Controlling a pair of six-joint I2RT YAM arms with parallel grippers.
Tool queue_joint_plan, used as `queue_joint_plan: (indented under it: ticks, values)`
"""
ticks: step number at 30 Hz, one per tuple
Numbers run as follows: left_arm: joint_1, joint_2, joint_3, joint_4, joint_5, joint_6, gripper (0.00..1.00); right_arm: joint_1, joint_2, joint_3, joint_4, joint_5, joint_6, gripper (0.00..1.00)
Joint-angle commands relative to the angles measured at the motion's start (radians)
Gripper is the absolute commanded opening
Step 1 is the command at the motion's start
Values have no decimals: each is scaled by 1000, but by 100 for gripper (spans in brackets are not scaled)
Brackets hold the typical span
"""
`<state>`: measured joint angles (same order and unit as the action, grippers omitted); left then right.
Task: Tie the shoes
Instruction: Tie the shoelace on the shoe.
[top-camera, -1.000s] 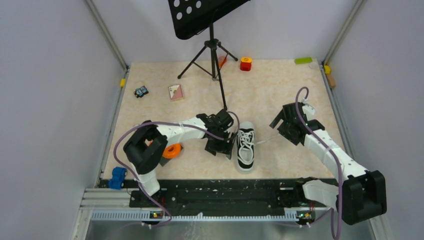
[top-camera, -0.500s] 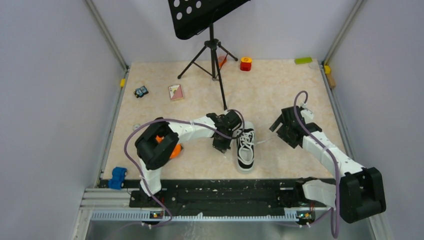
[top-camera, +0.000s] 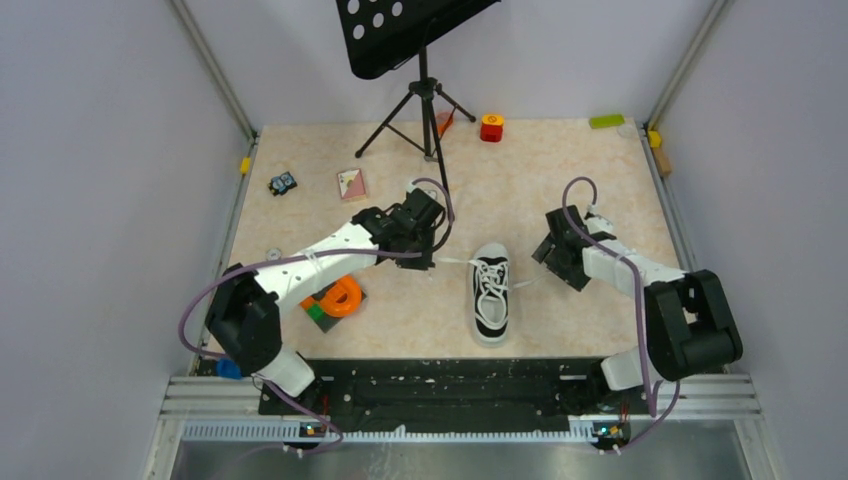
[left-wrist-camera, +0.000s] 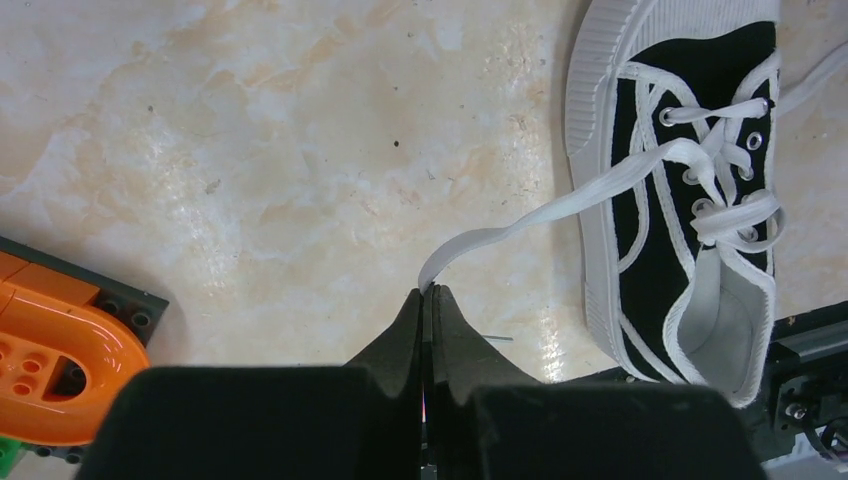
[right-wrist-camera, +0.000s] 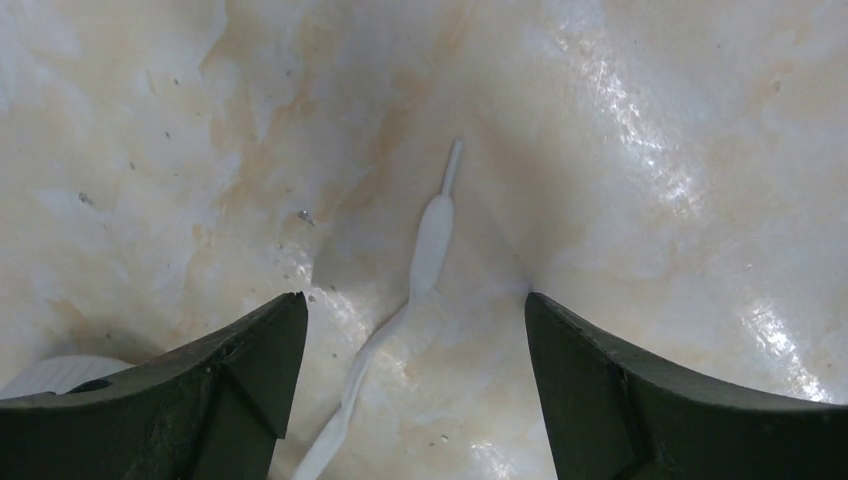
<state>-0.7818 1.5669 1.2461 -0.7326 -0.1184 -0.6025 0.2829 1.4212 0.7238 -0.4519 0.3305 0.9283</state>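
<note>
The shoe (top-camera: 491, 300), a small black low-top sneaker with a white sole and white laces, lies mid-table with its toe away from the arms. My left gripper (top-camera: 436, 260) is just left of it, shut on the end of the left lace (left-wrist-camera: 520, 222). That lace runs in a slack curve from the fingertips (left-wrist-camera: 410, 315) to the shoe's (left-wrist-camera: 720, 70) eyelets. My right gripper (top-camera: 553, 262) hovers right of the shoe, open. The right lace's tip (right-wrist-camera: 432, 235) lies flat on the table between its jaws (right-wrist-camera: 415, 300), touching neither finger.
A music stand's tripod (top-camera: 425, 110) stands behind the shoe. An orange ring toy (top-camera: 343, 297) on a dark grey baseplate lies beside the left arm. A card (top-camera: 351, 184), a small toy car (top-camera: 283, 183), a red block (top-camera: 491, 127) and a blue toy (top-camera: 229, 368) sit around the edges.
The left gripper has shut on the left lace and drawn back up and toward the far side of the table, pulling the lace along. The right gripper has come down close to the table, staying open.
</note>
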Motion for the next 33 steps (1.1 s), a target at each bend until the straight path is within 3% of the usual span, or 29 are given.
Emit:
queue_joint_plan:
  ticks: [1,4,6,12,19,24,33]
  values:
    - [-8,-22,-18,1,-3,-1,0,-16,58,54,45,92,4,80]
    - [-7,-24,-20,2,0,-2,0,-19,96,74,41,100,-11,71]
    - [-7,-24,-21,3,-5,-1,0,-19,110,70,44,91,-9,59]
    - [-7,-25,-16,-2,-6,2,0,-19,81,33,66,96,15,0]
    - [-2,-73,19,-39,-36,19,0,-19,-38,109,-19,145,-14,0]
    - [0,-109,87,-130,-167,49,0,-19,-199,146,-44,141,-55,0]
    - [102,-212,57,-128,-100,87,0,-19,-444,232,-131,262,-94,0]
